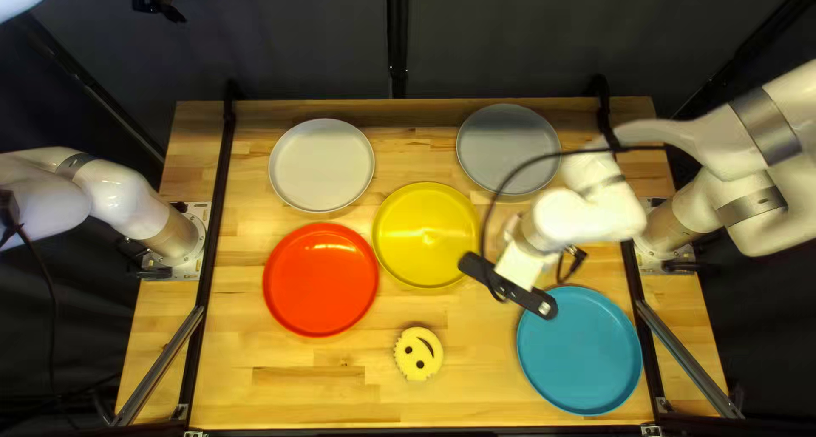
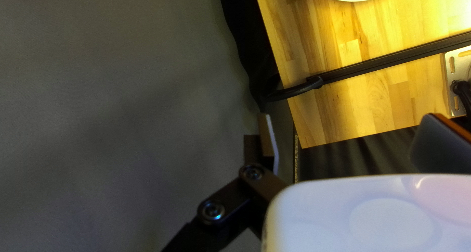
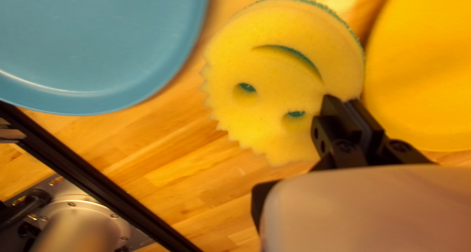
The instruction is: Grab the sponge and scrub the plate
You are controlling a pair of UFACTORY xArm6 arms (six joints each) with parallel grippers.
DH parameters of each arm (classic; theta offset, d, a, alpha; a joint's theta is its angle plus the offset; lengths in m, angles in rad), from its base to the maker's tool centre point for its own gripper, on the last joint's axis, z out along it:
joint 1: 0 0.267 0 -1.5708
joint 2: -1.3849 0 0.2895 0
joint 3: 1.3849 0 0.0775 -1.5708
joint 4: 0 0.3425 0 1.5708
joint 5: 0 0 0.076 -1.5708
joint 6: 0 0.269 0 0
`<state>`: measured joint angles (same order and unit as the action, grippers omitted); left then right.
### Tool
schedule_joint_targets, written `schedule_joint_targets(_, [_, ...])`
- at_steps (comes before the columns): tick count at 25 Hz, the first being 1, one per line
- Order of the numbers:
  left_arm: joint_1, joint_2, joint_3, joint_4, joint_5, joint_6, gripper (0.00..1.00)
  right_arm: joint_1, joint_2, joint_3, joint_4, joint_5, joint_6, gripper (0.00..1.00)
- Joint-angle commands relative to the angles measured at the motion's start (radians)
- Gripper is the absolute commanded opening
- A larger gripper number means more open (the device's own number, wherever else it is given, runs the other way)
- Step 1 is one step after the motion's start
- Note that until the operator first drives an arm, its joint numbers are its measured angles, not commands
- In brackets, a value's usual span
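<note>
Top left view, right of centre: right gripper (image 1: 520, 265), jaws closed on smiley sponge (image 3: 274, 70). Upper left: left gripper (image 1: 160, 3), jaws spread. Lower centre: second sponge (image 1: 418, 354), laid on table (image 1: 289, 399).

No text or numbers can be read.

The right arm (image 1: 586, 216) is wearing rounded white shells (image 1: 671, 135) with grey bands (image 1: 767, 127). Along it, a thin black cable (image 1: 578, 152) is curving.
</note>
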<state>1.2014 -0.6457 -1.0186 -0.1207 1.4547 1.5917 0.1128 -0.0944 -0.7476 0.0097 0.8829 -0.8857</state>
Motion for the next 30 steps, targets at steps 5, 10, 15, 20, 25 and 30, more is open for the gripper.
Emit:
schedule_joint_targets(5, [0.0, 0.0, 0.0, 0.0, 0.0, 0.0, 1.0, 0.005, -0.009, 0.014, -0.009, -0.004, 0.009, 0.0])
schedule_joint_targets(10, [0.0, 0.0, 0.0, 0.0, 0.0, 0.0, 1.0, -0.037, 0.003, 0.008, -0.007, -0.004, 0.004, 0.0])
schedule_joint_targets(15, [0.0, 0.0, 0.0, 0.0, 0.0, 0.0, 1.0, -0.128, 0.086, -0.086, 0.028, 0.011, -0.081, 0.0])
schedule_joint_targets(20, [0.0, 0.0, 0.0, 0.0, 0.0, 0.0, 1.0, -0.189, 0.185, -0.208, 0.067, 0.046, -0.107, 0.0])
schedule_joint_targets(25, [0.0, 0.0, 0.0, 0.0, 0.0, 0.0, 1.0, -0.184, 0.265, -0.287, 0.078, 0.049, -0.036, 0.0])
schedule_joint_targets(30, [0.0, 0.0, 0.0, 0.0, 0.0, 0.0, 1.0, -0.147, 0.282, -0.289, 0.046, 0.027, 0.048, 0.0])
